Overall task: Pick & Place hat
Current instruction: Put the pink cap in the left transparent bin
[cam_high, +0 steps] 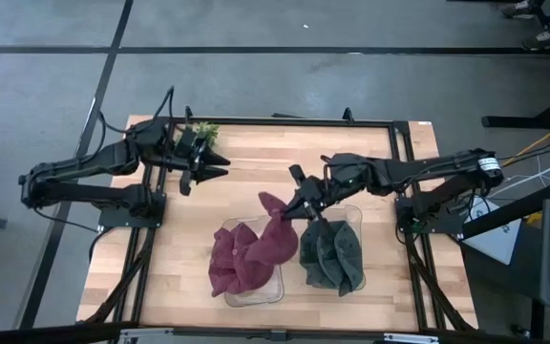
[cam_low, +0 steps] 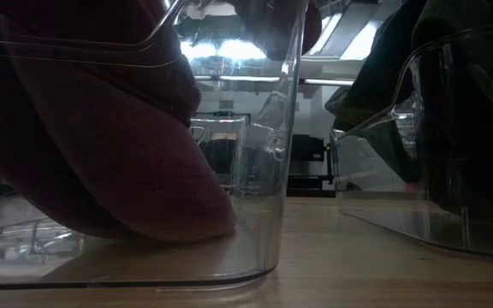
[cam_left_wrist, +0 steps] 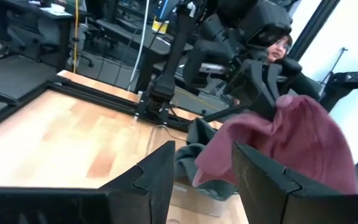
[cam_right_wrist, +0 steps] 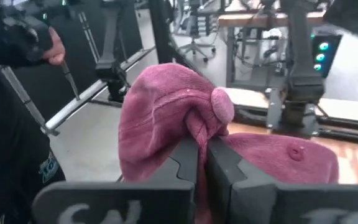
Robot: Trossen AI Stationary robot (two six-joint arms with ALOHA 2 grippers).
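Observation:
A maroon hat [cam_high: 273, 225] hangs from my right gripper [cam_high: 301, 206], which is shut on it over the left clear bin [cam_high: 277, 287]. More maroon hats [cam_high: 232, 263] lie piled in that bin and show low in it in the low view [cam_low: 101, 162]. Dark grey-green hats [cam_high: 332, 256] fill the right clear bin [cam_high: 355, 212]. My left gripper [cam_high: 220, 173] hovers open and level over the table's far left part, pointing at the held hat [cam_left_wrist: 291, 137]; nothing is between its fingers [cam_left_wrist: 160, 177]. My right gripper pinches a bunched fold of the maroon hat's crown [cam_right_wrist: 194, 127], just below its top button [cam_right_wrist: 222, 102], between its two fingers [cam_right_wrist: 182, 158]. They come nearly level from the table's right side. The hat droops below them toward the pile in the left bin [cam_high: 256, 253].
A small green plant-like thing [cam_high: 203, 131] lies at the table's far left, behind my left gripper. A black frame [cam_high: 390, 122] edges the wooden table. A person in a dark sleeve [cam_right_wrist: 11, 124] stands beyond the table. Bare wood [cam_high: 256, 153] lies at the far middle.

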